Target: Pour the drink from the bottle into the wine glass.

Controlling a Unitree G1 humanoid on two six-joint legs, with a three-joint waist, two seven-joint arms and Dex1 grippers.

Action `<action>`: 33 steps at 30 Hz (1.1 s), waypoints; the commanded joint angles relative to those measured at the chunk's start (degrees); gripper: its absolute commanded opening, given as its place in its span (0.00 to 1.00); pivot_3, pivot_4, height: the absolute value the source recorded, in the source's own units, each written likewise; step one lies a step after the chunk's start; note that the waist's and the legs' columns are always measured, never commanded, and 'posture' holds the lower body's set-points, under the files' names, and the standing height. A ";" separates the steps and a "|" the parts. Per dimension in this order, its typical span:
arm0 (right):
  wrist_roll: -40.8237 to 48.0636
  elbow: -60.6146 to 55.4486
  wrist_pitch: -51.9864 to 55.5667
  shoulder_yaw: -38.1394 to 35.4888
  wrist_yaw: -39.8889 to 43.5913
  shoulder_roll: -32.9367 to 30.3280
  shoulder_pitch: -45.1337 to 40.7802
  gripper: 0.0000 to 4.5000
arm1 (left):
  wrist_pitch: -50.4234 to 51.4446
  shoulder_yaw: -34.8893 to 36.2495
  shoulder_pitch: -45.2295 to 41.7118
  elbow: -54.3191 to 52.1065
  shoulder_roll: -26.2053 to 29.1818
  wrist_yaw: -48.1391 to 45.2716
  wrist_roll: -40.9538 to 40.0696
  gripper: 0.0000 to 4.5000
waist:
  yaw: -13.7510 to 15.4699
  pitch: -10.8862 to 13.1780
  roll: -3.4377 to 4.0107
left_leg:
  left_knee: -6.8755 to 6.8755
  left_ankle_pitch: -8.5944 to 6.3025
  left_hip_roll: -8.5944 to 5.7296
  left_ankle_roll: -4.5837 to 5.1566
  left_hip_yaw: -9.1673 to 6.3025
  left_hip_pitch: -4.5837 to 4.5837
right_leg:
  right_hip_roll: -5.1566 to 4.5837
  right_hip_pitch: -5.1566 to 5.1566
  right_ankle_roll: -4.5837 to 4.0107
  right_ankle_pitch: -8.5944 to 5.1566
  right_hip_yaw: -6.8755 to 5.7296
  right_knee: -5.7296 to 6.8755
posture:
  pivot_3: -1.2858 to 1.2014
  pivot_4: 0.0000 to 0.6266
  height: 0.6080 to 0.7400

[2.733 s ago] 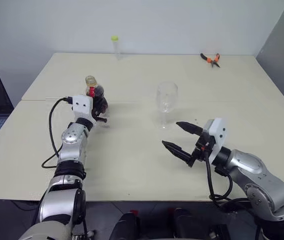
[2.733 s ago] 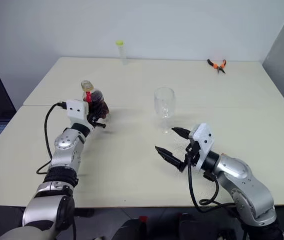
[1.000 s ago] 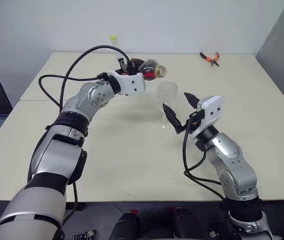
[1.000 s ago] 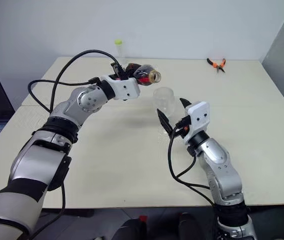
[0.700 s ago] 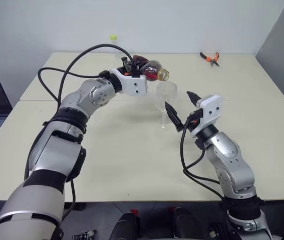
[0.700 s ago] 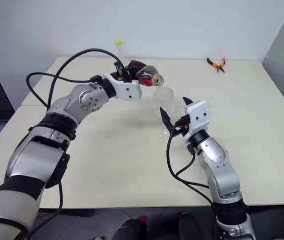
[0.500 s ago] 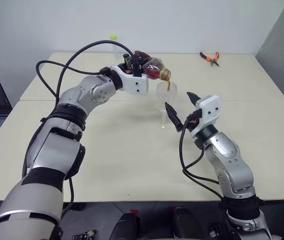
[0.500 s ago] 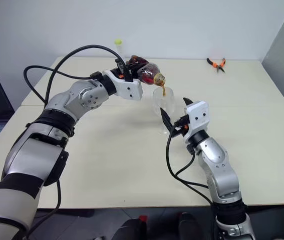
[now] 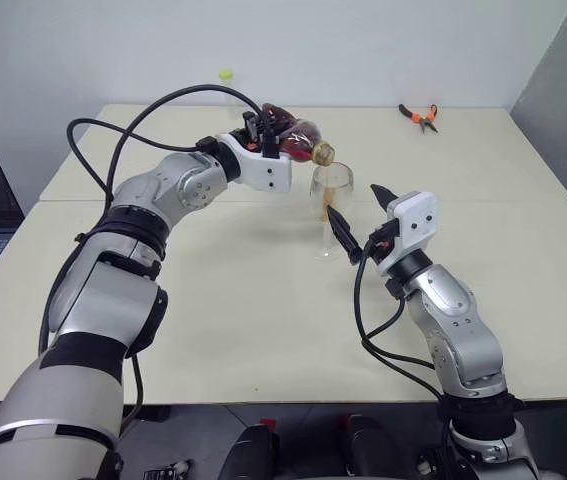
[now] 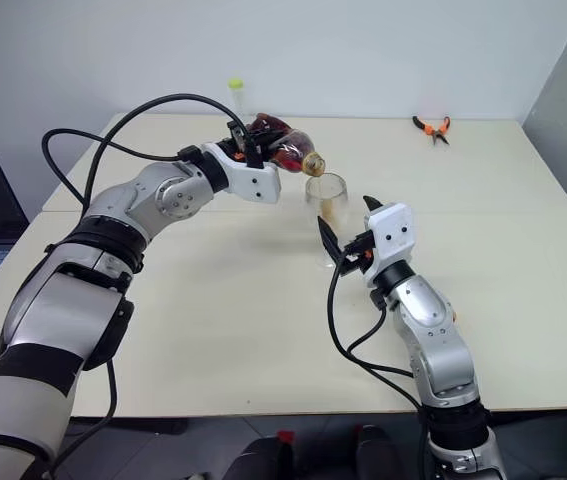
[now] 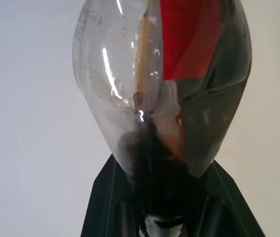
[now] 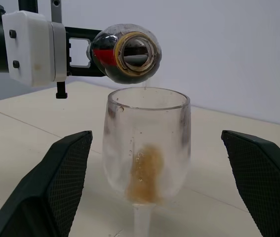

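**Pour under way, glass barely started**

From the head cameras: the left end effector [image 9: 268, 135] is clamped on the bottle [image 9: 298, 140] and holds it tipped on its side above the middle of the surface [image 9: 213, 300], mouth aimed down and right over the rim of the wine glass [image 9: 331, 205]. The glass stands upright on its foot, and a little brown foamy drink [image 9: 329, 207] sits in the bowl. The right end effector [image 10: 348, 235] waits just on the near right side of the glass with its fingers spread wide, one on each side of the stem and bowl, holding nothing. Far back on the surface stand a thin tube with a yellow-green cap [image 9: 228, 90] and a pair of orange-handled pliers [image 9: 420, 118], both well apart from the action.

From the left wrist: the bottle's rounded body fills the space between the two black fingers, gripped at its base, with a good share of dark liquid left beside the red label [image 11: 189, 39].

From the right wrist: the open bottle mouth hangs just above the glass rim, and a small frothy pool lies at the bottom of the bowl.

My reading: the pour has begun. Most of the drink is in the bottle, so the bulk of the job remains.
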 commanded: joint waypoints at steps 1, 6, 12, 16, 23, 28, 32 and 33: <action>0.46 -1.60 -0.69 -0.15 0.10 0.33 -0.43 1.00 | 0.12 0.40 -2.72 -0.53 1.07 1.73 -0.30 0.15 | 0.00 0.00 0.00 | 0.00 0.00 0.00 0.00 0.00 0.00 | 0.00 -0.01 0.00 0.00 0.00 0.00 | 0.52 0.24 1.00; 0.66 -1.74 -0.44 -0.11 0.31 0.37 -0.48 1.00 | 0.32 -0.22 -2.97 -0.02 1.11 2.25 -0.19 0.15 | 0.00 0.00 0.00 | 0.00 0.00 0.00 0.00 0.00 -0.01 | 0.00 -0.01 0.00 0.00 0.00 0.00 | 0.52 0.24 1.00; 0.34 -1.85 -0.32 0.35 0.46 0.21 -0.29 1.00 | 0.46 -0.60 -3.26 0.34 1.09 2.78 0.25 0.15 | -0.01 0.00 0.00 | 0.00 0.00 -0.01 0.00 0.00 -0.01 | 0.00 -0.01 0.00 0.00 0.00 0.01 | 0.52 0.24 1.00; -0.04 -1.93 -0.20 0.84 0.48 -0.04 0.07 1.00 | 0.49 -0.92 -3.52 0.65 1.09 3.23 0.58 0.15 | -0.01 0.00 0.00 | 0.00 0.00 -0.01 0.00 0.00 -0.01 | 0.00 -0.02 0.00 0.00 0.00 0.01 | 0.52 0.24 1.00; -0.18 -1.93 0.14 1.24 0.33 -0.16 0.31 1.00 | 0.58 -1.47 -4.02 1.15 1.12 3.92 1.18 0.15 | -0.02 0.00 0.00 | 0.01 0.00 -0.01 0.00 0.01 -0.01 | 0.00 -0.02 0.00 0.00 0.00 0.01 | 0.52 0.24 1.00; -0.14 -1.95 0.43 1.67 0.24 -0.23 0.58 1.00 | 0.53 -1.93 -4.28 1.42 1.19 4.40 1.38 0.15 | -0.01 0.00 0.00 | 0.01 0.00 -0.01 0.00 0.01 -0.02 | 0.00 -0.03 0.00 0.00 0.00 0.02 | 0.52 0.24 1.00; -0.21 -2.04 0.76 2.14 0.27 -0.17 0.90 1.00 | 0.60 -2.19 -4.65 1.84 1.17 4.80 1.72 0.15 | -0.02 0.00 0.00 | 0.01 0.00 -0.03 0.00 0.01 -0.02 | 0.00 -0.03 0.00 0.00 0.00 0.02 | 0.52 0.24 1.00; -0.22 -2.07 0.80 2.19 0.27 -0.15 0.95 1.00 | 0.59 -2.25 -4.75 1.95 1.14 4.89 1.79 0.15 | -0.02 0.00 0.00 | 0.01 0.00 -0.04 0.00 0.02 -0.01 | 0.00 -0.03 0.00 0.00 0.01 0.02 | 0.52 0.24 1.00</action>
